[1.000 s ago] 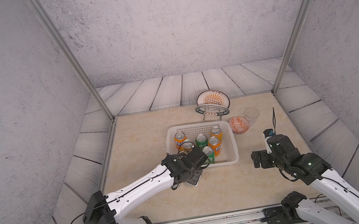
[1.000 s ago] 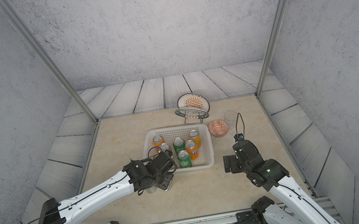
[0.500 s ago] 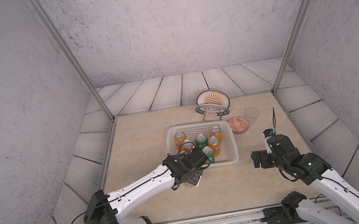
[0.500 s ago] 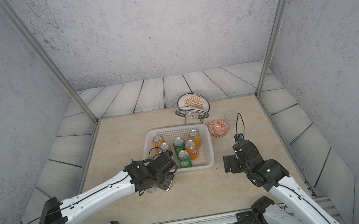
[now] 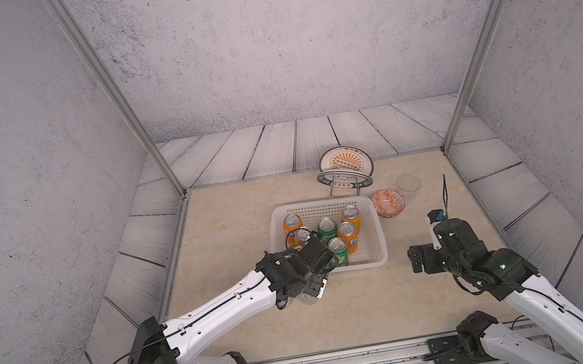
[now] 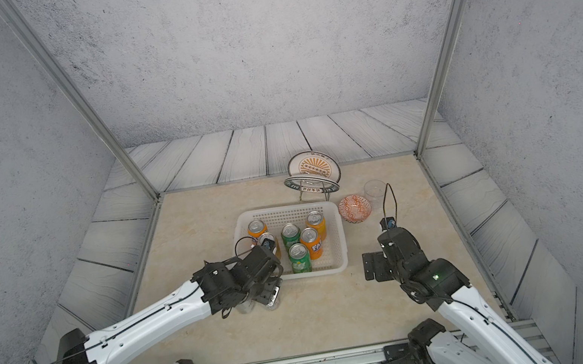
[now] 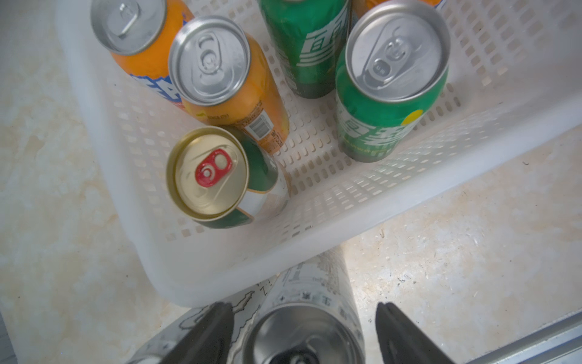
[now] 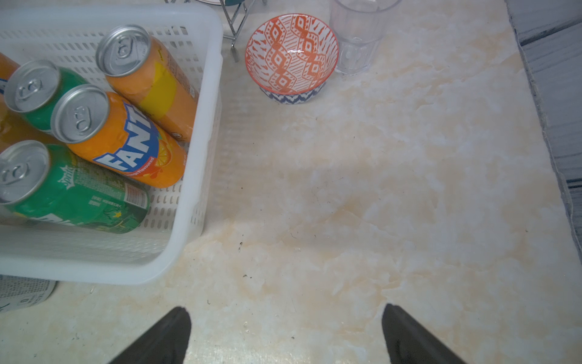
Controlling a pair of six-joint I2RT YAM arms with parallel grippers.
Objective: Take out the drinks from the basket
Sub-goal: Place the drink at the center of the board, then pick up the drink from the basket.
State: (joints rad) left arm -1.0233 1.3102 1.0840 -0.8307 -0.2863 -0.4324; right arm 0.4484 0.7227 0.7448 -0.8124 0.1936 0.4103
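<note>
One slim silver can (image 7: pixel 310 283) stands on desk (image 7: pixel 441 252) between left gripper's (image 7: pixel 301 307) parted jaws; right gripper (image 8: pixel 286 309) wide open, empty.

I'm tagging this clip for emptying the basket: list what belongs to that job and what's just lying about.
Job: basket, orange cans, green cans, silver cans outside it.
Lying about: bowl, glass, plates.
</note>
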